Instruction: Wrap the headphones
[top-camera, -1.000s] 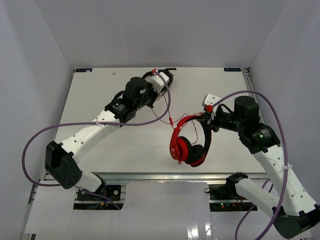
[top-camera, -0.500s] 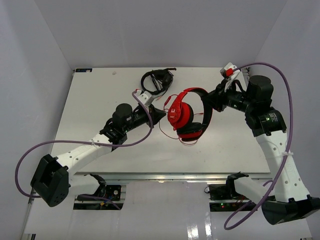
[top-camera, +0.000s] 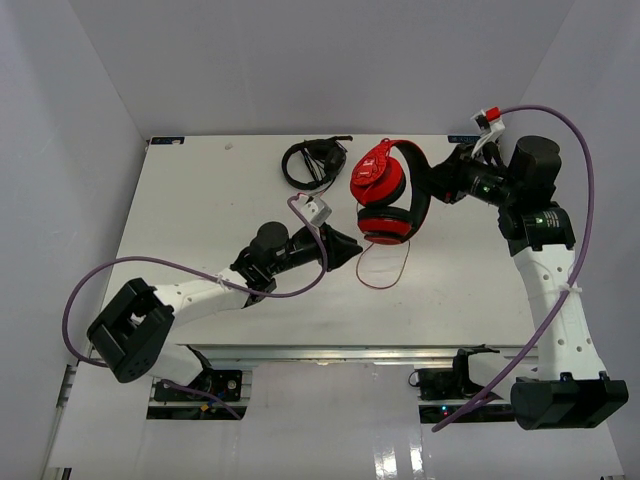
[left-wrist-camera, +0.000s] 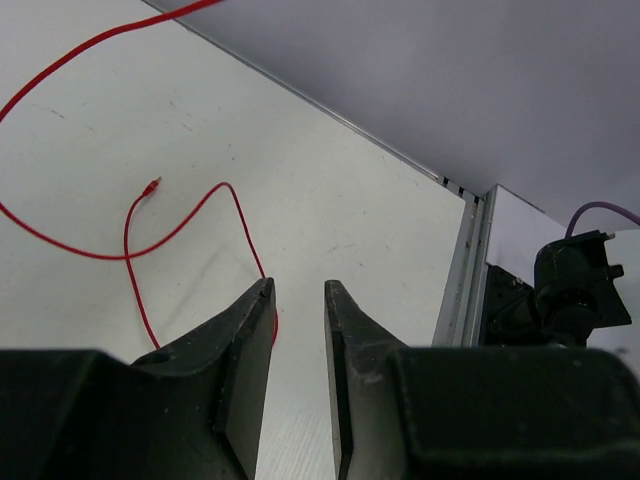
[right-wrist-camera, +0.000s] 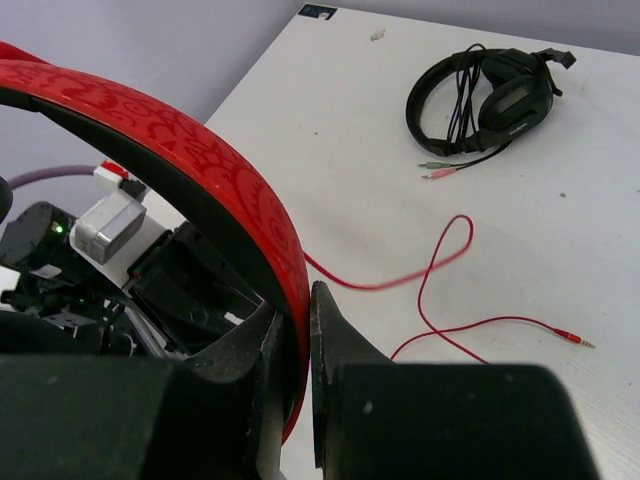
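The red headphones (top-camera: 381, 181) hang in the air over the back middle of the table, ear cups tilted. My right gripper (top-camera: 432, 188) is shut on their black-lined red headband (right-wrist-camera: 200, 165), which fills the right wrist view between the jaws (right-wrist-camera: 297, 300). The thin red cable (top-camera: 380, 288) droops from the headphones in a loop onto the table; its plug (right-wrist-camera: 575, 342) lies loose. My left gripper (top-camera: 352, 250) is held well above the table beside that loop, open with nothing between its fingers (left-wrist-camera: 298, 290). The cable (left-wrist-camera: 130, 250) runs past the left fingertip (left-wrist-camera: 262, 300).
All-black headphones (top-camera: 313, 162) with a bundled cable lie at the back edge, also seen in the right wrist view as black headphones (right-wrist-camera: 490, 100). The white table (top-camera: 200, 200) ends at a metal rail (left-wrist-camera: 465, 280) on the right. Grey walls enclose three sides.
The right arm lifted the headphones and carried them back and to the right. The left arm drew back from the black headphones toward the table's middle, and its jaws opened, letting go of the cable.
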